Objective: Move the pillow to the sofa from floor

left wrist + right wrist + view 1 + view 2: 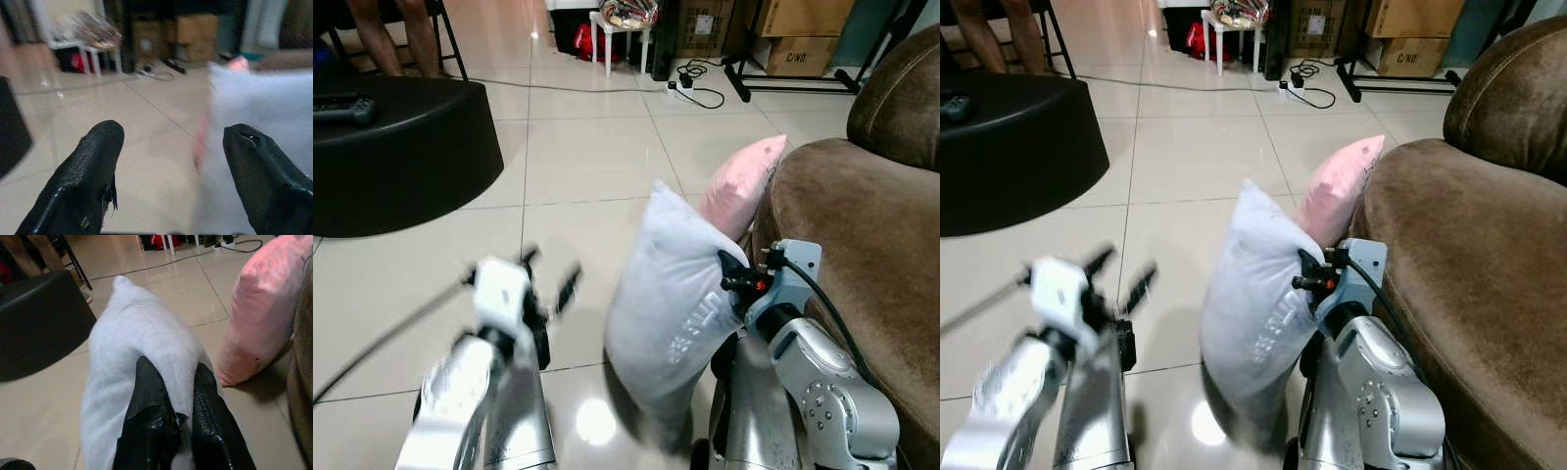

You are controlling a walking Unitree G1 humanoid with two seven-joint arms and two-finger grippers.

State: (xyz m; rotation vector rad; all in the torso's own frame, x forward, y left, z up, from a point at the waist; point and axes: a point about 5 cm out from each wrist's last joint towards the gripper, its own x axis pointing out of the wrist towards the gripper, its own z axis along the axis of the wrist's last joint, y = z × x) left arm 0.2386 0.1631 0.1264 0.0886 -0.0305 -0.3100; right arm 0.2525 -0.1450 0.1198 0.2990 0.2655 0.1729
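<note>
We judge that the white pillow [675, 313], held up off the floor beside the sofa [862, 235], may slip free while lifted because our right end effector [182, 396] pinches only a fabric fold, while our left end effector [171, 161], fingers apart, holds nothing

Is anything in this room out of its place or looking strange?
Yes. A pink pillow stands on the tiled floor, leaning against the brown sofa. The right tool pinches a pale blue pillow.
</note>
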